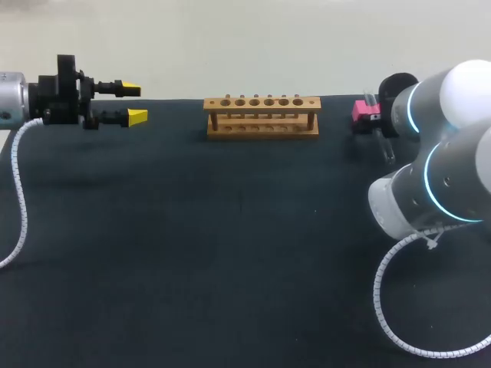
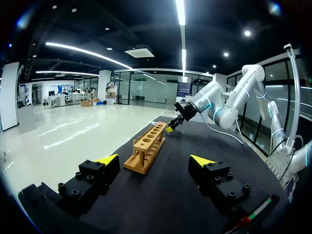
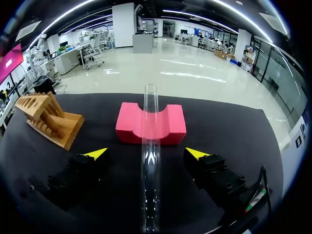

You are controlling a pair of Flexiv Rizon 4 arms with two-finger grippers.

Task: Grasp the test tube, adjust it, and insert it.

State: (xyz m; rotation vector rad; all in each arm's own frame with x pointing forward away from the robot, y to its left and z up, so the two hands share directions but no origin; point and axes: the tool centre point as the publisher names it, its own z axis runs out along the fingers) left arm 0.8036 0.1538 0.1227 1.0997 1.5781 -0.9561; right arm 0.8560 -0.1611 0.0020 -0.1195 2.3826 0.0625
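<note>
Head view places the left claw [image 1: 135, 103] at nine o'clock of the pale wooden test-tube rack with a row of round holes [image 1: 261, 116]. Its yellow-tipped fingers are spread apart and hold nothing. The rack stands at the twelve o'clock edge of the dark table [image 1: 230, 253], and every hole looks vacant.

At three o'clock of the rack sits the pink foam block with a notched top [image 1: 364, 110]. The clear glass test tube [image 1: 386, 146] rests in that notch and slopes from it toward five o'clock, onto the table.

My right arm hides its own claw here. In the right wrist view the right claw [image 3: 147, 155] is released, one finger on each side of the tube [image 3: 150, 170] and neither touching it.

The grasp looks like the step in hand. I would keep the tube centred between the fingers, come down squarely, and close just short of the block [image 3: 151, 124], so no fingertip catches the foam. Glass is round and slick, so a slow, light squeeze suits it, with a straight lift out of the notch. Leaving one end well clear of the fingers should ease the later adjustment and insertion.
</note>
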